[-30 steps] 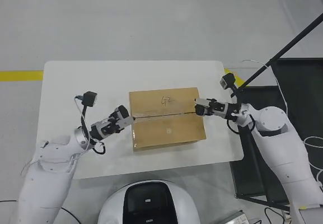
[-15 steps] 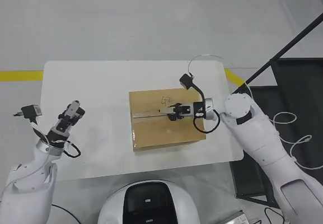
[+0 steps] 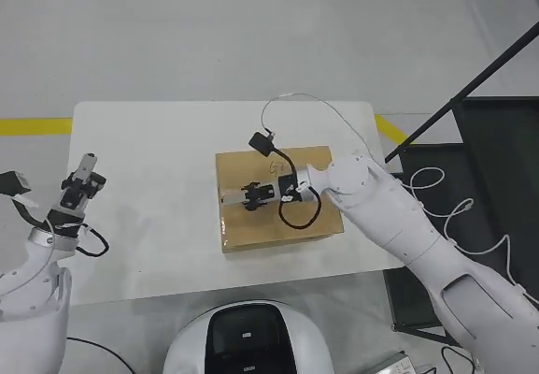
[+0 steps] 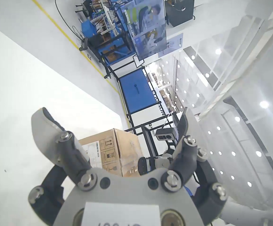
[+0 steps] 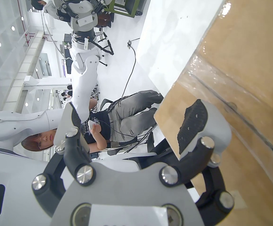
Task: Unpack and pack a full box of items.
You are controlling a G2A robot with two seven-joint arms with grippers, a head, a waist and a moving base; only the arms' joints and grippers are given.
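My right gripper (image 3: 248, 194), fingers spread, hovers over the box (image 3: 278, 229) along its taped seam (image 5: 231, 105); left gripper (image 3: 83, 176), also spread, sits well apart.

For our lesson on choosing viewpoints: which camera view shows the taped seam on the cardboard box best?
The right wrist view: the taped seam runs close up beside the right gripper. The top view shows it as a thin line across the cardboard box, partly under the arm. The left wrist view gives the box's labelled side.
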